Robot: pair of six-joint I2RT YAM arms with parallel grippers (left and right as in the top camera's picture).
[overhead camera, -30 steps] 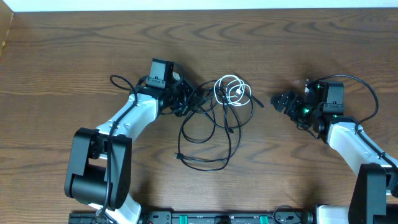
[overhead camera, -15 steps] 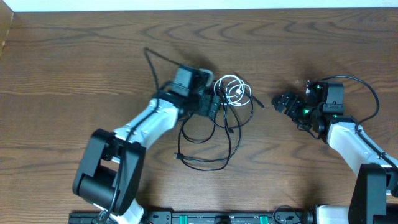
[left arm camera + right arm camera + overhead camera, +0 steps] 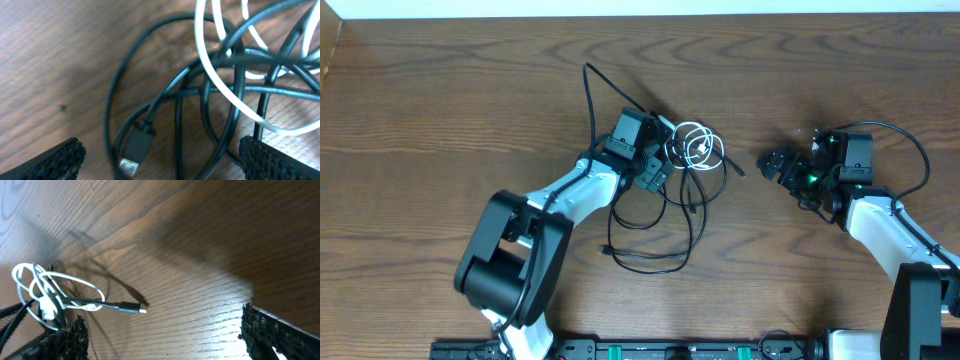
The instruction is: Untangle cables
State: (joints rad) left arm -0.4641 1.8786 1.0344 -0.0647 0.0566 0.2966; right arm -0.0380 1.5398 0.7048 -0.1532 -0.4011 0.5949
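left claw now over cables

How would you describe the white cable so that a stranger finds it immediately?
In the middle of the brown wooden table lies a loose tangle of thin black cables. At its top in the overhead view sits the white cable, wound in small loops. It alone is white; every neighbour is black.

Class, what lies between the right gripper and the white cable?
A black cable's plug end pokes out from the white cable toward the right gripper; the rest is bare table, clearest in the right wrist view.
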